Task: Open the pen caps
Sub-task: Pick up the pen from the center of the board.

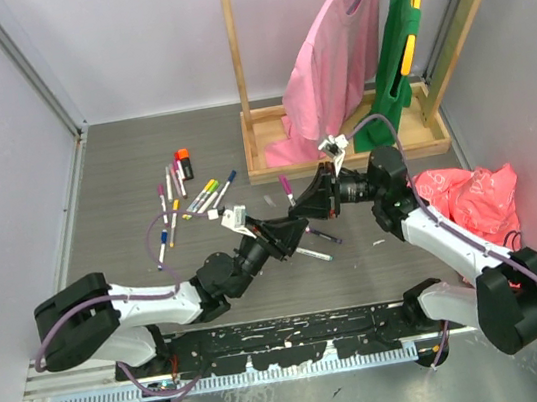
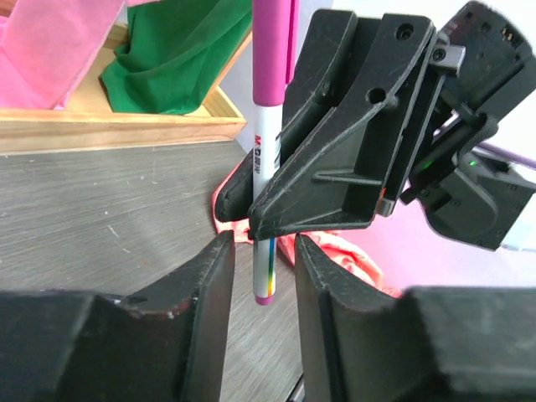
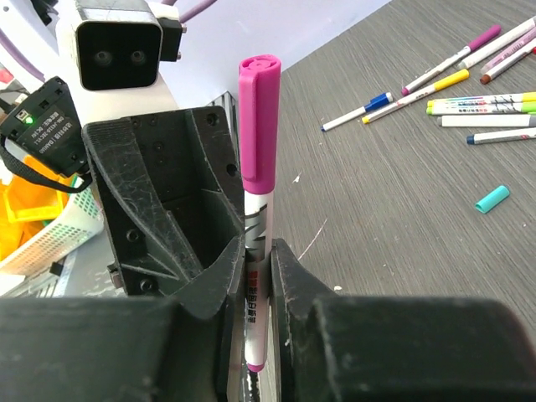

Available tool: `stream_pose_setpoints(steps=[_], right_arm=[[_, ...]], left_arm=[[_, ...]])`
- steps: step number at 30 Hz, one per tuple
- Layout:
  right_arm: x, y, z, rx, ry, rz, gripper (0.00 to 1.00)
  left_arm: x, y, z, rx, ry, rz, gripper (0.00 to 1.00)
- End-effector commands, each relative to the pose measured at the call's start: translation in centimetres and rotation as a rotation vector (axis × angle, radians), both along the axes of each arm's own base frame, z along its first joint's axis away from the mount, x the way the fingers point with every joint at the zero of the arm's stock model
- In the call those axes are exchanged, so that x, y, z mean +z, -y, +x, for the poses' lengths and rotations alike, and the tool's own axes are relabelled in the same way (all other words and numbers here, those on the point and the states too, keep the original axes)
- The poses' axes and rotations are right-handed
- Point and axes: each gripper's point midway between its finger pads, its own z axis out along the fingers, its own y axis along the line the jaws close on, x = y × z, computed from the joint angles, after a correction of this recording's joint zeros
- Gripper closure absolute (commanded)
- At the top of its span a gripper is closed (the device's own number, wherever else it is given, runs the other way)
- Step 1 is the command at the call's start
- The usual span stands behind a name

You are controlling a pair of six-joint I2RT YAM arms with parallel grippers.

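My left claw [image 2: 261,243] is part open, its jaws either side of the pen's [image 2: 265,167] bare tail and, I judge, not gripping. The pen stands on end in both wrist views, with its magenta cap [image 3: 260,117] at the far end. My right claw [image 3: 258,251] is clamped on the barrel, so the left must travel up that axis. Other pens [image 1: 182,199] lie leftward on the grey tabletop [image 1: 121,162]; a clothes rack [image 1: 340,140] stands behind.
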Motion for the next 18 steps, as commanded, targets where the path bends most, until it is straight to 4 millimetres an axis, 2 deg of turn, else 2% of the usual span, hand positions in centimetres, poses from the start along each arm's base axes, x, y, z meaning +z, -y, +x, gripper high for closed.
stream_pose_setpoints(steps=[1, 3, 4, 7, 11, 13, 18], right_arm=[[1.4, 0.0, 0.3, 0.033, 0.104, -0.033, 0.99], [1.3, 0.1, 0.2, 0.049, 0.113, -0.051, 0.99], [1.2, 0.2, 0.0, 0.070, 0.120, -0.059, 0.99], [0.8, 0.5, -0.5, 0.125, 0.143, -0.085, 0.99], [0.2, 0.8, -0.5, 0.149, 0.169, -0.124, 0.99], [-0.2, 0.9, -0.6, 0.156, 0.177, -0.144, 0.99], [-0.7, 1.0, -0.7, 0.170, 0.175, -0.160, 0.99]], left_arm=[[1.8, -0.6, -0.4, -0.004, 0.035, -0.015, 0.59], [1.4, -1.0, -1.0, -0.027, 0.059, 0.031, 0.49], [2.2, -1.5, -1.6, -0.047, 0.091, 0.033, 0.42], [2.8, -2.7, -2.3, -0.076, 0.146, 0.074, 0.28], [4.2, -4.2, -3.0, -0.142, 0.191, 0.109, 0.14], [5.1, -4.9, -3.1, -0.169, 0.208, 0.101, 0.01], [7.0, -6.2, -2.0, -0.210, 0.182, 0.060, 0.02]])
